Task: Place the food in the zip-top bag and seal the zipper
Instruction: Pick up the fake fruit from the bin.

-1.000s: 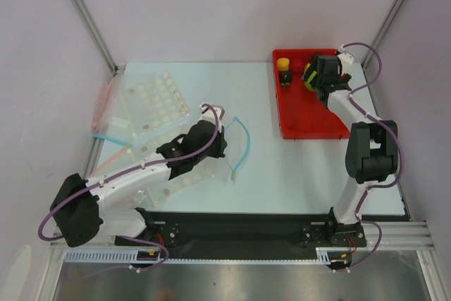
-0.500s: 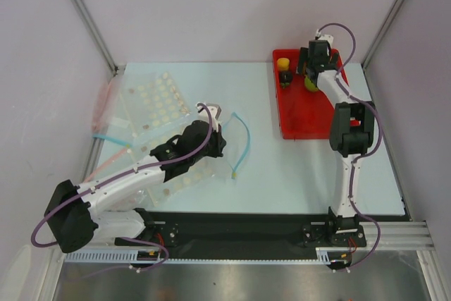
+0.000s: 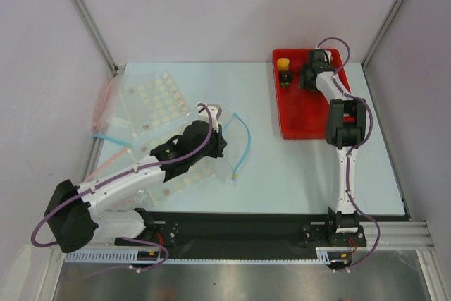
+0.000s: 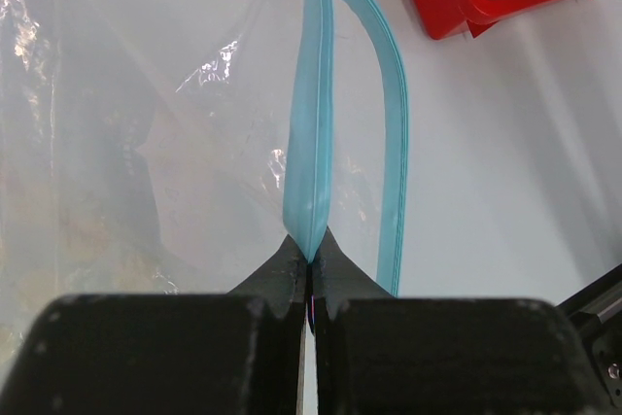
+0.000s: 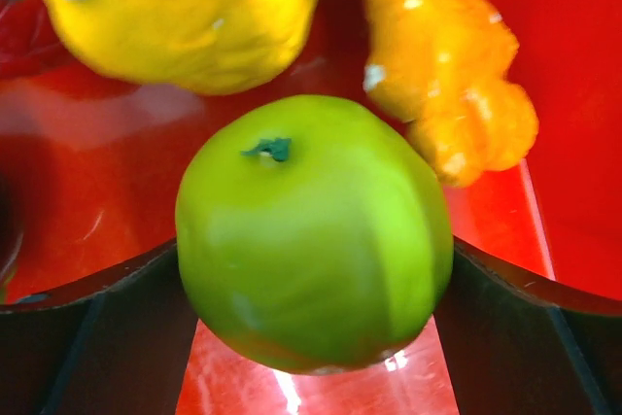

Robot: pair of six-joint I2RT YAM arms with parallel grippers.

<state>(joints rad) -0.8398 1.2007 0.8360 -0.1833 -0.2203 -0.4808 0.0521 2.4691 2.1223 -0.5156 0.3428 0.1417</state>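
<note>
Step in hand: first pick of food, with the bag held ready. Bag (image 4: pixel 146 143): clear and floppy, lying flat on the worktop (image 3: pixel 282 167) left of its middle, mouth towards the right edge; no food shows inside it. Zipper (image 4: pixel 309 143): light blue and unsealed, its two strips parted. Left jaws: clenched on the nearer strip, pinching one lip of the mouth. Tray (image 3: pixel 299 128): red, at the far right corner of the worktop, holding all the food in view: apple (image 5: pixel 311 230), green, resting on the tray floor; a yellow piece (image 5: pixel 175 7) and an orange bunch (image 5: pixel 447 65) just behind it; two more small pieces towards the tray's far left corner, too small to name. Right jaws: spread wide, one on each side of the apple and close against it; whether they press it yet I cannot tell. Next move, by my judgement: a firm grip on the round apple, a lift over the tray wall, then a carry across to the mouth, which looks to need lifting wider to admit it.
</note>
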